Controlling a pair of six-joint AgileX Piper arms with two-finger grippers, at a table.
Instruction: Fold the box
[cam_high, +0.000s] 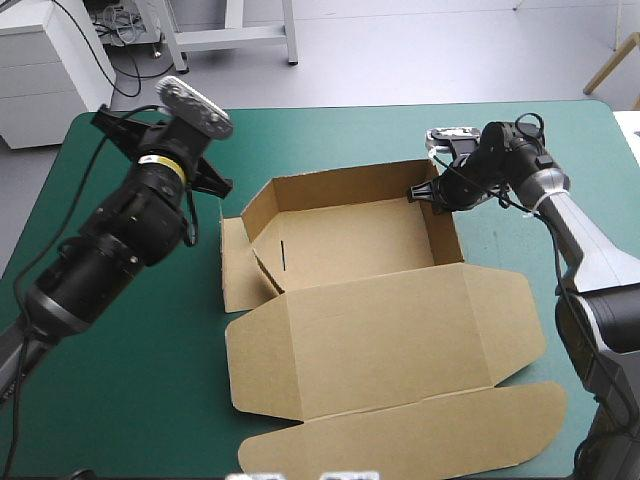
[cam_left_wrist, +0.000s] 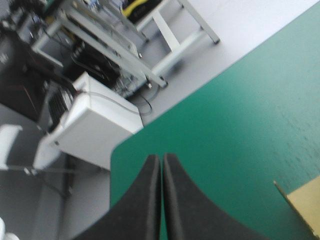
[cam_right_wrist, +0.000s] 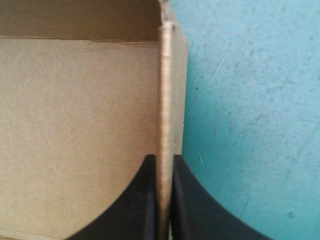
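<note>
1. Nearest me, the box (cam_high: 380, 330) has its lid (cam_high: 400, 435) lying flat toward the near edge of the teal-green table (cam_high: 120, 400). The tray part sits beyond it, mid-table, so the long axis runs near to far.
2. On my left, the left gripper (cam_left_wrist: 161, 159) hangs raised over bare cover, fingers pressed together on nothing. It points toward the far left corner, and the box lies off to its side, apart from it.
3. Between the arms, the left flap (cam_high: 236, 270) is splayed outward, not raised.
4. On my right, the right gripper (cam_right_wrist: 165, 162) pinches the right wall (cam_right_wrist: 166, 90) near its far corner.
5. I judge the left arm nearer that flap, though it must turn round first.
</note>
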